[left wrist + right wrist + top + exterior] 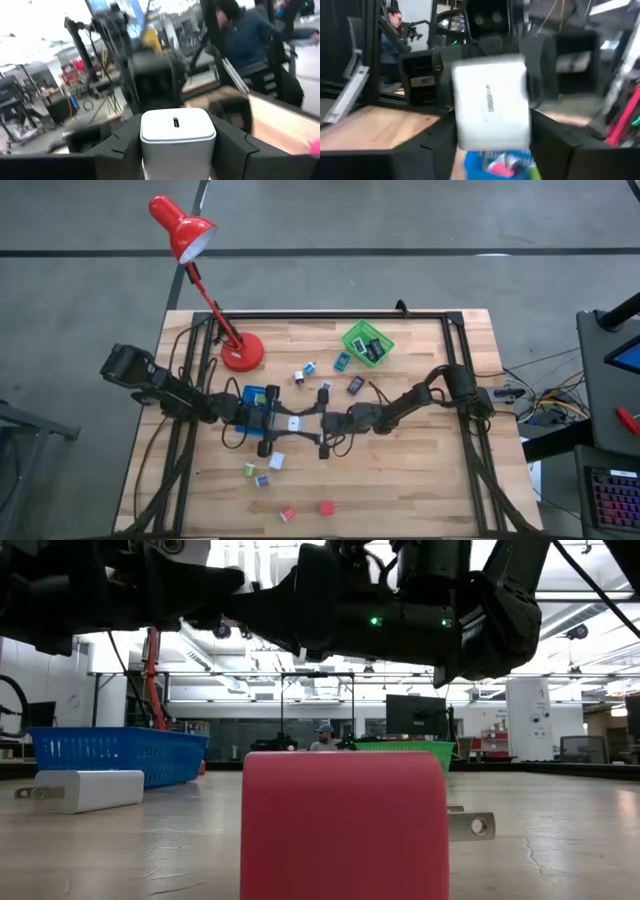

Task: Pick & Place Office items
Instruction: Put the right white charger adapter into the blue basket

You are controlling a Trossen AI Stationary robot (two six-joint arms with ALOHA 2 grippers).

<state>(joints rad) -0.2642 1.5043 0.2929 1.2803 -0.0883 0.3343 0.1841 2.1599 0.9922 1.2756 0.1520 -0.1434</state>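
Observation:
My left gripper (277, 422) and my right gripper (315, 424) meet nose to nose above the table's middle, with a white cube-like block (294, 423) between them. The left wrist view shows this block (177, 132), a slot on its end face, between my left fingers. In the right wrist view the same block (490, 102) fills the gap of my open right gripper (492, 145), whose fingers stand on either side of it. Other small pieces rest flat on the table: a white one (277, 461), a green one (250, 469), a purple one (262, 480) and two red ones (326, 507). My left gripper pinches the white block by its two opposite side faces (145, 142) between both fingers (230, 145). The fingers come level from the table's left. The block is lifted clear of the table, its slotted end face pointing back at the wrist camera.
A blue tray (256, 394) lies partly under my left arm. A green basket (367, 342) with dark pieces sits at the far side, and a red desk lamp (240, 352) stands far left. More small pieces (342, 361) lie between them. A red block (340, 825) lies near the table's near edge.

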